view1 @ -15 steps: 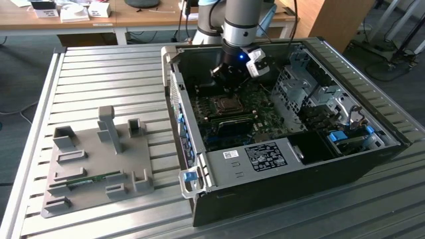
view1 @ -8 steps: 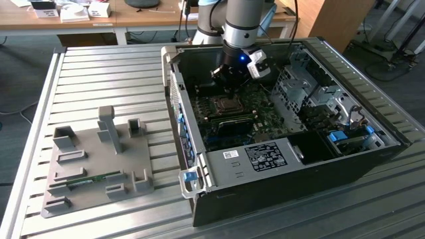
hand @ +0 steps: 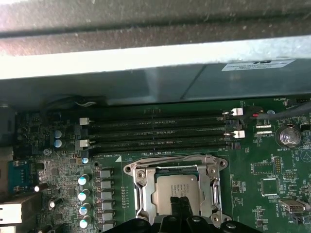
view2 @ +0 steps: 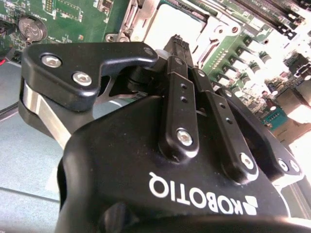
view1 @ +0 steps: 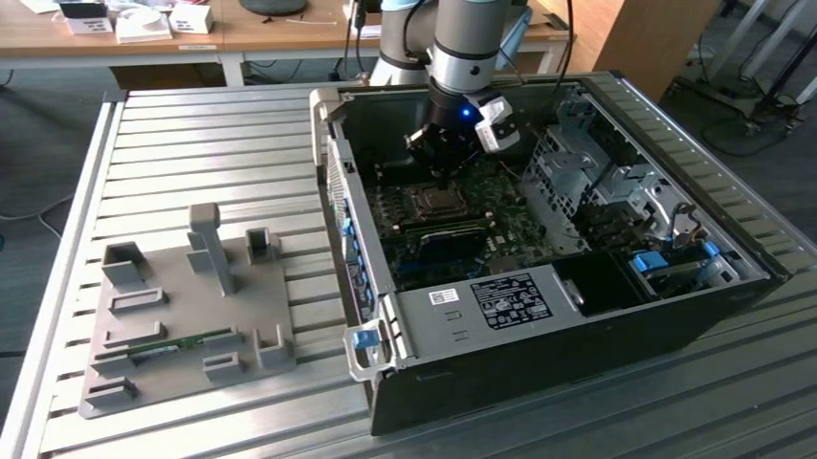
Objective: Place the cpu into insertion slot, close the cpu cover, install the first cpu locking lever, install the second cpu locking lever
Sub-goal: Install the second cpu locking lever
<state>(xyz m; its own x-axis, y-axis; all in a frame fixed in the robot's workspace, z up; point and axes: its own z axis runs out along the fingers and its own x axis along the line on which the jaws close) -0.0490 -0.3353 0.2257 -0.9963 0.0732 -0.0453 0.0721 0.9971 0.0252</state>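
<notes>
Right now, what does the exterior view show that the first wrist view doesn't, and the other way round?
The exterior view alone takes in the whole open computer case, the slatted table and the grey fixture tray on the exterior view's left. The first wrist view alone gives the close detail: the cpu lying in the insertion slot, the cpu cover down around it, and the memory slots. Both show the gripper over the socket on the green board.

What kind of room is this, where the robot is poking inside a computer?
Probably a robotics lab or workshop: a robot arm reaches into an open computer case on a metal slatted table, with wooden desks behind.
</notes>
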